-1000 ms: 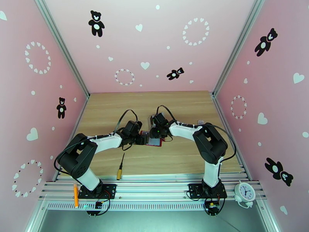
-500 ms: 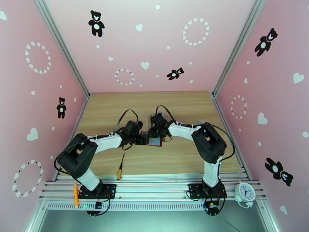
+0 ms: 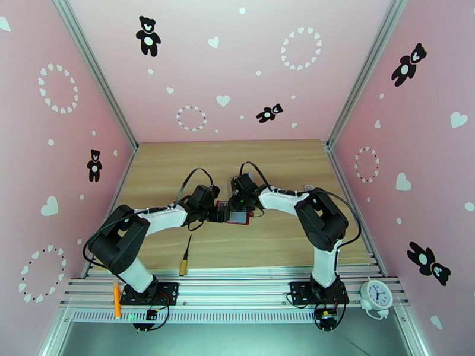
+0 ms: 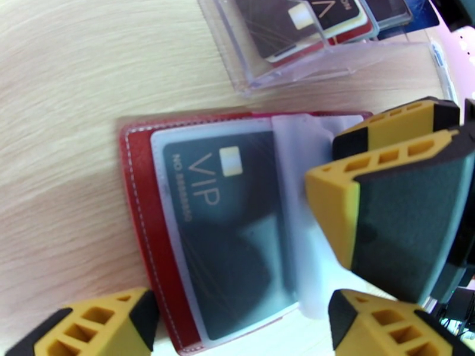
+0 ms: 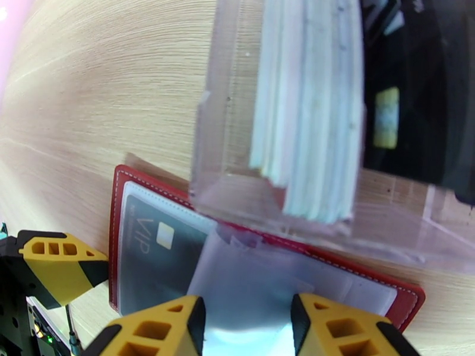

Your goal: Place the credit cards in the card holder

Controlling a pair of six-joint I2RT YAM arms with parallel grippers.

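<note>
An orange marker (image 3: 116,299) lies on the metal rail in front of the near left corner of the worktop (image 3: 172,167). A yellow-handled screwdriver (image 3: 185,256) lies close to the near edge, left of the middle, with its tip pointing away. The left gripper (image 4: 243,315) reaches in from the left to about the middle of the worktop, its jaws spread wide and holding nothing, the fingers well apart at one end of the card holder (image 4: 138,191). That dark red holder lies open and flat there. A black card (image 4: 231,232) marked VIP, with a gold chip, sits inside the clear sleeve on one half of it. Beside the card, a pale translucent leaf (image 5: 249,274) of the holder runs along the fold. The right gripper (image 5: 246,304) comes in on it from the right, jaws part-way apart with the leaf between them; whether they pinch it or only press on it I cannot tell. Just beside the holder stands a clear plastic rack (image 4: 332,63) with more cards (image 4: 297,22) in its slots, black ones in front and a blue one behind. A white clock (image 3: 376,293) sits on the rail past the near right corner
</note>
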